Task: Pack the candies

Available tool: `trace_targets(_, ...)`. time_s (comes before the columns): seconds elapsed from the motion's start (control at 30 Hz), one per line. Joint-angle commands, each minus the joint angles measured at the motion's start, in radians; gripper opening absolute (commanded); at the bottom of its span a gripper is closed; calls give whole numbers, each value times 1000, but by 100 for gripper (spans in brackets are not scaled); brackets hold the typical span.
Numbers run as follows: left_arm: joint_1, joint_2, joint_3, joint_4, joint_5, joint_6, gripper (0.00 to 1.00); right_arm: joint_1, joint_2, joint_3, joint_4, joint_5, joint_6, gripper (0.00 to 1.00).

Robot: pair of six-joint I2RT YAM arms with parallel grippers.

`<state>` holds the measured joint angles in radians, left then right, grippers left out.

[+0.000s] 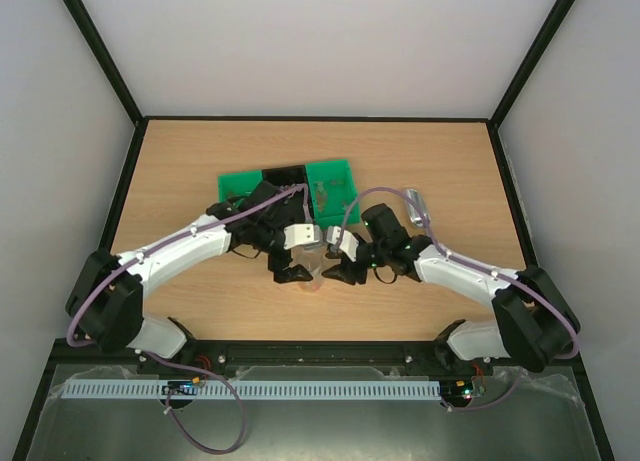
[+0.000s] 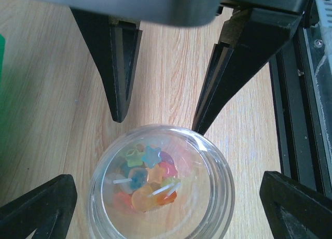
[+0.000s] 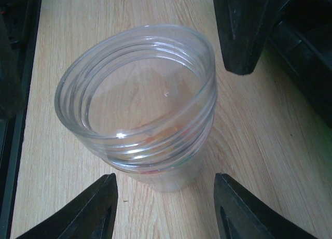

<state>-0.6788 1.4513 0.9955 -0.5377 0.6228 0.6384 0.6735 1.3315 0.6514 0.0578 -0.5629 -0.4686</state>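
A clear glass jar (image 2: 161,184) stands upright and uncapped on the wooden table (image 1: 200,171) between the two arms. The candies (image 2: 148,174), small star and round sweets in green, blue, orange and pink, lie at its bottom. My left gripper (image 2: 168,202) is wide open, its fingers (image 2: 36,210) standing apart from the jar on either side. My right gripper (image 3: 165,200) is open too, with the jar (image 3: 137,101) just beyond its fingertips (image 3: 91,213), untouched. In the top view the jar (image 1: 312,278) sits between the left gripper (image 1: 290,269) and the right gripper (image 1: 340,271).
A green tray (image 1: 335,176) lies behind the grippers, partly hidden by the left arm. A metal scoop (image 1: 416,207) rests on the table to the tray's right. The table's black front rail (image 2: 293,120) runs well in front of the jar.
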Motion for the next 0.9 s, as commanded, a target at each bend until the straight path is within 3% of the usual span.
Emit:
trace_targets(0.0,32,-66,-6,-7,24,-21,100,-5,-43,-24,-26,5,-11,53)
trace_targets(0.27,92,-189,-25,-44,54,48,98,-13,-75,-52,-50,5,-18,53)
trace_targets(0.33,93,-201,-26,-26,71,46,89,-17,-80,-59,-45,9,-13,50)
trace_targets(0.47,57,-150,5,6,88,20,53,-31,-78,-62,-37,10,9,44)
trace_targets(0.53,32,-123,14,13,83,33,43,-36,-76,-66,-35,10,13,41)
trace_targets(0.67,3,-73,21,41,77,39,29,-49,-80,-68,-40,11,18,39)
trace_targets(0.87,-27,8,20,50,20,23,27,-55,-93,-77,-46,7,22,39)
